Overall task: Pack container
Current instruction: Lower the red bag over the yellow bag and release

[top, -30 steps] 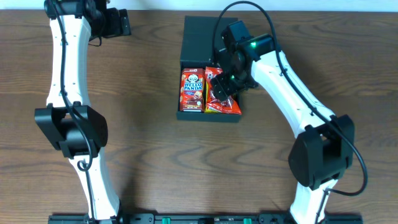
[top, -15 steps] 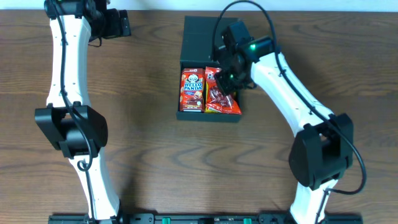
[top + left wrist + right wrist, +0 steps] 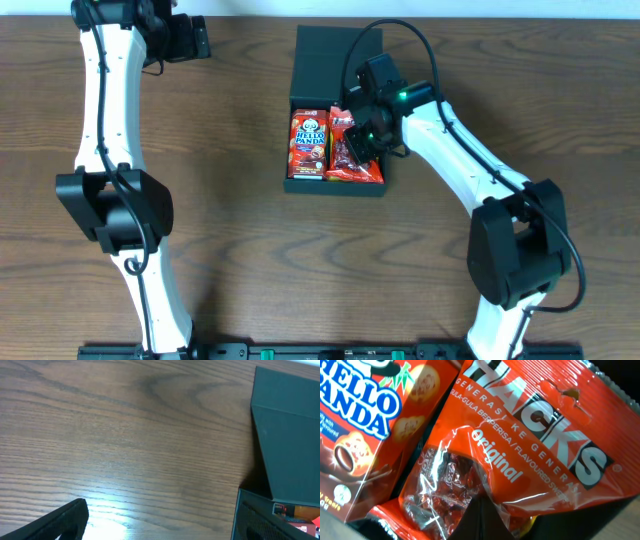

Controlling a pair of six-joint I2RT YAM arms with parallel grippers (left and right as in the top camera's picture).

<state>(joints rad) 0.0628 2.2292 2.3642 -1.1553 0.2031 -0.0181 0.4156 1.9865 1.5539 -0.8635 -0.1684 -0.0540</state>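
Note:
The container (image 3: pixel 325 55) is a dark teal-green box at the table's back middle, its flap lid open toward the far side. A red Hello Panda box (image 3: pixel 309 145) lies in its left half, and beside it on the right lies an orange Hacks sweet bag (image 3: pixel 358 168). My right gripper (image 3: pixel 365 135) is down over that bag. In the right wrist view its shut fingers (image 3: pixel 482 520) press on the bag's (image 3: pixel 530 435) clear window, next to the Hello Panda box (image 3: pixel 370 435). My left gripper (image 3: pixel 198 38) hangs open at the back left, above bare wood (image 3: pixel 160 530), left of the container (image 3: pixel 290 435).
Dark wood tabletop (image 3: pixel 230 230) surrounds the container on all sides. The two arm bases stand at the near edge, left (image 3: pixel 115 210) and right (image 3: pixel 515 250). A black cable (image 3: pixel 400 30) loops above the right wrist.
My right gripper has closed and shifted slightly toward the near side over the Hacks bag, which has settled flatter in the container. The left arm has not moved.

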